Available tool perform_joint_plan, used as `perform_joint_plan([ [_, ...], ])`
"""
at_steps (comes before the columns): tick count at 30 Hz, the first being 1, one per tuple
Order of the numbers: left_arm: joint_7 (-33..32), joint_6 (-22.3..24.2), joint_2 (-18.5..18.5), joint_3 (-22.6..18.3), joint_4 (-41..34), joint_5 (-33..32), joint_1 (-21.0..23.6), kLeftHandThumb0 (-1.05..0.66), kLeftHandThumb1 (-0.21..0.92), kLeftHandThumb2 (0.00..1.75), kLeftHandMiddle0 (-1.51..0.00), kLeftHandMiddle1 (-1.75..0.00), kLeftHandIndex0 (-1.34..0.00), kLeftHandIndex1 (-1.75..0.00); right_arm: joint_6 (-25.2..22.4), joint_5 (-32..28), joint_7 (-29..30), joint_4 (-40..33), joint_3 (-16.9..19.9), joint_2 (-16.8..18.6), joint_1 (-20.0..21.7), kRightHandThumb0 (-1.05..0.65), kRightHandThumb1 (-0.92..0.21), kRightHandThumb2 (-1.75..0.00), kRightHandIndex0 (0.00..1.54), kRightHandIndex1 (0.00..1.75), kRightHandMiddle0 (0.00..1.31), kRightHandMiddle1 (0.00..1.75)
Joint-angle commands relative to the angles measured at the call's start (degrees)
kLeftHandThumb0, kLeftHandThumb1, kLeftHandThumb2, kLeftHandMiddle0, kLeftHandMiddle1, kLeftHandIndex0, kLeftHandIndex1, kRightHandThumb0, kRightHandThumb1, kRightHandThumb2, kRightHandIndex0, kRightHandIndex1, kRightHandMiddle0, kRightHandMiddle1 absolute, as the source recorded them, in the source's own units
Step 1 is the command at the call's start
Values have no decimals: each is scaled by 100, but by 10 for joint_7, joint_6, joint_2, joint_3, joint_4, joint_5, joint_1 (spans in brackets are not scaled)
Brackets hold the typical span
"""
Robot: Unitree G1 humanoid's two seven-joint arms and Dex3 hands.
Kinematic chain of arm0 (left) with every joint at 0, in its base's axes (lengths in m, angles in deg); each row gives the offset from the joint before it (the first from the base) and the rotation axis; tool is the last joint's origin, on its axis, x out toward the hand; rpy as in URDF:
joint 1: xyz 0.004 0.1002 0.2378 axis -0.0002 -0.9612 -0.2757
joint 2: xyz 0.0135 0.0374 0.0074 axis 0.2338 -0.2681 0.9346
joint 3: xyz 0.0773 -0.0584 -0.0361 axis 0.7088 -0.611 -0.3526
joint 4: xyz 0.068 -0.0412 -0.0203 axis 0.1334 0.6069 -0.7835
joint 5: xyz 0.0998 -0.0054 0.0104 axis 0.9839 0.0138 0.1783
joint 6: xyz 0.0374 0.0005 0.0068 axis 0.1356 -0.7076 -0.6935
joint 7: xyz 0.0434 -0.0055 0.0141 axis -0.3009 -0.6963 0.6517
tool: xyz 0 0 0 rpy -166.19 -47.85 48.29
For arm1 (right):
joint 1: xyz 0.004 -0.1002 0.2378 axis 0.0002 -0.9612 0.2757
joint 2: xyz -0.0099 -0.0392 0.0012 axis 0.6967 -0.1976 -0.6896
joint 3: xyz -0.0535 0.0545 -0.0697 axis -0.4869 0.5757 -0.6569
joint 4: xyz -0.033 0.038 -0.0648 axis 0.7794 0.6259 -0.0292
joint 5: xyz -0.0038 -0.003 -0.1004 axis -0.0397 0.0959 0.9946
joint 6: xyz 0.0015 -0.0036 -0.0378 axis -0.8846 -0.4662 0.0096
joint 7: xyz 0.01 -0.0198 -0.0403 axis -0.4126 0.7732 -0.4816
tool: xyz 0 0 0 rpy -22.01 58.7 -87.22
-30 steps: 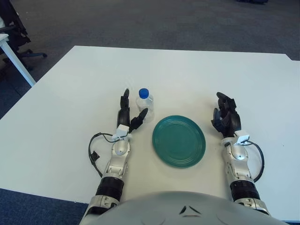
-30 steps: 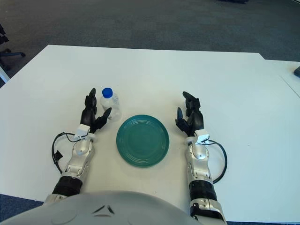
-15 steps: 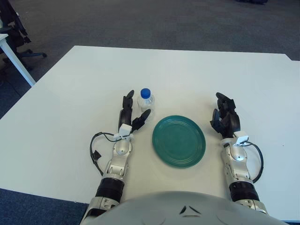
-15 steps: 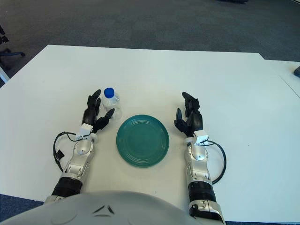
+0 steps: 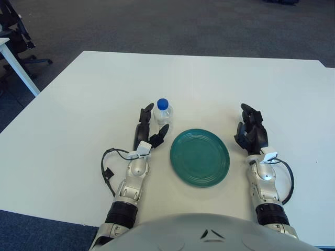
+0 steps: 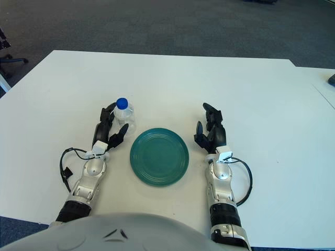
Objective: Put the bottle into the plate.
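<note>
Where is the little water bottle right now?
The bottle stands upright on the white table, just beyond the far-left edge of the green plate, with the left hand open right beside it on its left.

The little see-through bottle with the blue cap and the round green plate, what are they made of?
The small clear bottle with a blue cap looks like thin plastic: you can see through it. The round teal plate seems to be glazed ceramic or hard plastic, with a smooth sheen and ringed ridges; the look leaves it open.
</note>
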Motion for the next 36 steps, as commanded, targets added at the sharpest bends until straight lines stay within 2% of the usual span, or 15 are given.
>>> perform_joint_plan([
  [1,40,-7,17,-2,53,-30,1,-105,92,60,-37,-6,0,-88,-24,2,0,36,-8,16,-26,-37,-80,-80,52,17,0,74],
  [13,71,-32,19,-4,82,-61,16,-104,92,54,-37,-4,0,-97,-28,1,0,31,-9,18,-28,-35,-79,-83,52,17,0,75],
  [16,66,11,6,5,25,-51,5,-104,92,53,-36,-4,0,-97,-28,2,0,32,-10,19,-27,-36,-79,-83,51,17,0,75],
  [18,64,19,6,4,26,-50,5,-104,92,52,-36,-4,0,-97,-29,3,1,32,-10,19,-26,-36,-79,-83,51,17,0,75],
  [25,65,18,12,3,42,-49,10,-103,92,47,-37,-4,0,-98,-30,9,5,27,-14,19,-30,-41,-82,-79,49,16,0,78],
  [29,81,2,14,6,58,-60,21,-103,92,44,-38,-4,-1,-100,-32,11,7,22,-18,20,-32,-43,-84,-77,48,15,0,77],
  [36,113,12,8,5,48,-88,24,-101,92,28,-40,-4,-2,-101,-48,11,13,8,-22,22,-37,-42,-84,-76,48,15,0,78],
])
